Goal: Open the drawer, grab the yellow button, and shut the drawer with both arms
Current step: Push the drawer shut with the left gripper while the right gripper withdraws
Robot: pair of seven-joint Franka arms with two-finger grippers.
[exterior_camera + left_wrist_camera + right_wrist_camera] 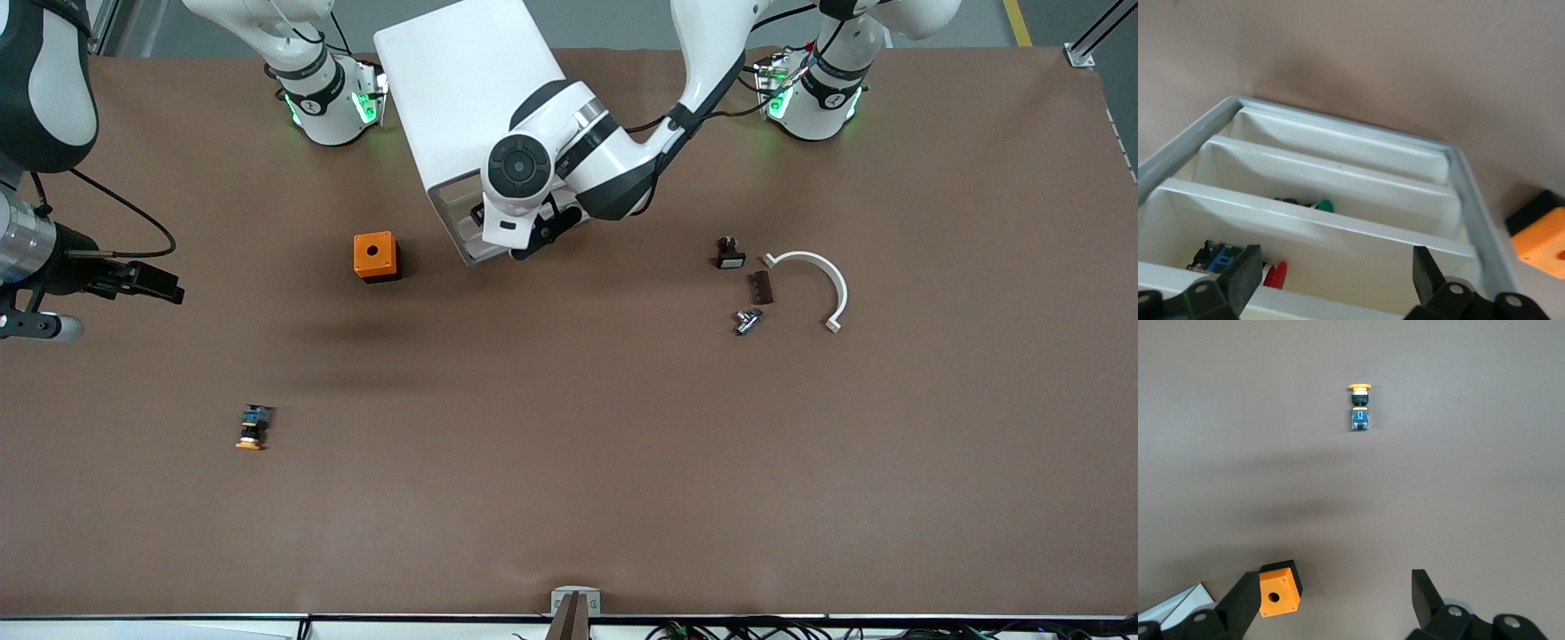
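Observation:
The white cabinet [462, 89] stands near the robots' bases, its drawer fronts facing the front camera. My left gripper [533, 240] hangs open at the cabinet's front, over the uppermost drawer [1305, 303], with nothing between its fingers [1238, 280]. That drawer holds a red part and a blue-and-black part. The button [253, 427], with orange cap, black body and blue end, lies on the table toward the right arm's end, nearer the front camera than the cabinet. My right gripper [164, 286] stands open in the air, apart from the button [1359, 405].
An orange cube with a round hole [375, 256] sits beside the cabinet. Toward the left arm's end lie a small black switch [730, 254], a brown piece [762, 287], a metal part [747, 321] and a white curved bracket [822, 280].

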